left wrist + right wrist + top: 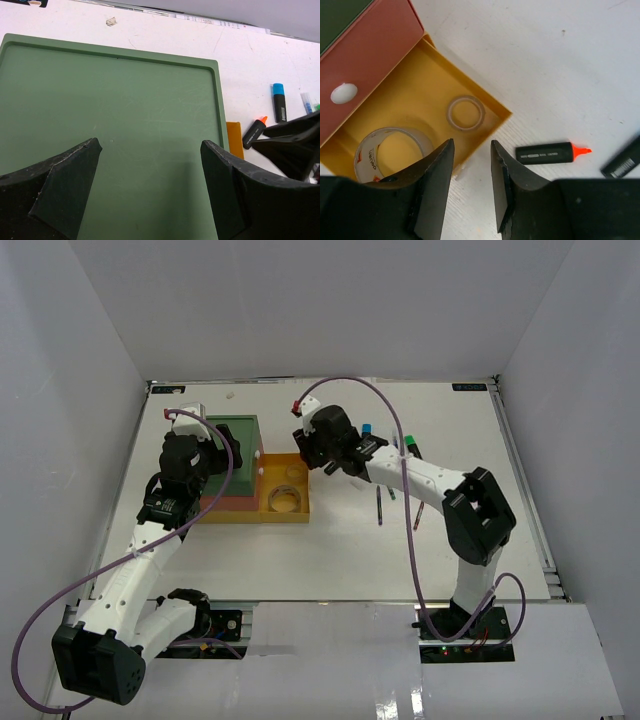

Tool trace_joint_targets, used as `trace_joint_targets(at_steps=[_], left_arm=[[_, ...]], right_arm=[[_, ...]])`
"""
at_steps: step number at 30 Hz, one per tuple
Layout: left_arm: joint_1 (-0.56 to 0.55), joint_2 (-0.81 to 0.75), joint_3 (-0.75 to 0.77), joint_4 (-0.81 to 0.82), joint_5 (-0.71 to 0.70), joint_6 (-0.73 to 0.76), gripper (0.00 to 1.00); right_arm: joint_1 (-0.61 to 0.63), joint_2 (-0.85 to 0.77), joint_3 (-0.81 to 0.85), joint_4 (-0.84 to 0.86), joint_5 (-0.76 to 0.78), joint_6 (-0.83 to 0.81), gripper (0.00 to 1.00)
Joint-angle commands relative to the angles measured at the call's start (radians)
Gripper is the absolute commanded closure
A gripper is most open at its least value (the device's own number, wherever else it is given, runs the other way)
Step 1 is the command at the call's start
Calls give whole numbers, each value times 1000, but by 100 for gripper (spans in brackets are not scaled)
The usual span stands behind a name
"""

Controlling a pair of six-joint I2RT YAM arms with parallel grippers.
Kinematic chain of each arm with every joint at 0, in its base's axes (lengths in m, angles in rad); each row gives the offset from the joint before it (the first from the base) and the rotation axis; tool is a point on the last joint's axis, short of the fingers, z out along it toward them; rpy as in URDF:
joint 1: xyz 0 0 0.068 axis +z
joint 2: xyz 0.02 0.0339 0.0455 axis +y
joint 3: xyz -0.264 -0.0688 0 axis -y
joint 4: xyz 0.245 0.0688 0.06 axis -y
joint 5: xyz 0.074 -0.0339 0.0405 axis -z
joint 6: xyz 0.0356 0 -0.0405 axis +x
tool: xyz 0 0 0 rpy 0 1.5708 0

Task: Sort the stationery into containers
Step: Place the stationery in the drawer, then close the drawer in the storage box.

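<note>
Yellow drawer is standing pulled out of the stack toward the table's middle, tape roll and clear ring lying inside. Right gripper is hovering over the drawer's outer corner, fingers narrowly parted and empty, an orange highlighter lying beside it. Left gripper is hanging spread wide, empty, above the green top.

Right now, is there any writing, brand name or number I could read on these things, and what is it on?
Nothing reads clearly.
Big tape roll in the yellow drawer: dark letters and a red mark, too blurred to read.
Orange-capped marker: white print, too small to read.
Blue-capped marker: white print, too small to read.
Black sticker at the table's far edge: too small to read.
</note>
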Motion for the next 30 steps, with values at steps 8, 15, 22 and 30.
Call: trace_joint_targets(at_steps=[8, 15, 22, 30], left_arm=[[0, 11, -6, -67, 32, -16, 7], [0, 19, -6, -67, 49, -18, 7], [0, 30, -3, -66, 68, -19, 7], [0, 48, -1, -67, 94, -24, 7]], right_arm=[[-46, -65, -180, 48, 56, 6, 59], [-43, 1, -189, 97, -29, 54, 59], [-20, 73, -114, 128, -142, 71, 59], [6, 119, -60, 171, -228, 112, 59]])
